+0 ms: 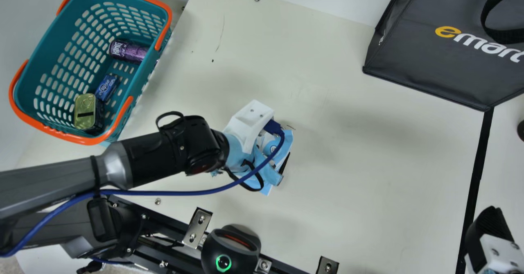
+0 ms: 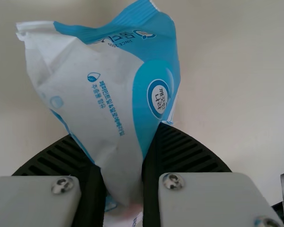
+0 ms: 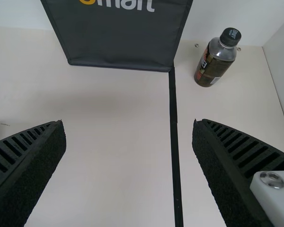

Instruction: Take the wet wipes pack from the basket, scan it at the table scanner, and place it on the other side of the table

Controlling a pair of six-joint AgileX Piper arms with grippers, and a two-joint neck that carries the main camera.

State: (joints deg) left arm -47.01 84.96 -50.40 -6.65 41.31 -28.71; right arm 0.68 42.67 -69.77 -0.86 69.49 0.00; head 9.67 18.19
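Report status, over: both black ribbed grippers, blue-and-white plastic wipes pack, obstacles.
Left gripper shut on wipes pack, above cream table. Right gripper open and empty. Path to round black scanner looks clear.

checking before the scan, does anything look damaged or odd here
Nothing looks spilled. The pack is creased and squeezed narrow between the left jaws, likely just soft wrapping under grip. Beside the basket, the table shows a thin dark line and specks, odd on an otherwise pale top, perhaps wear.

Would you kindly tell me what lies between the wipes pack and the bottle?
A black strip on the table, seen between pack and bottle in the main view.
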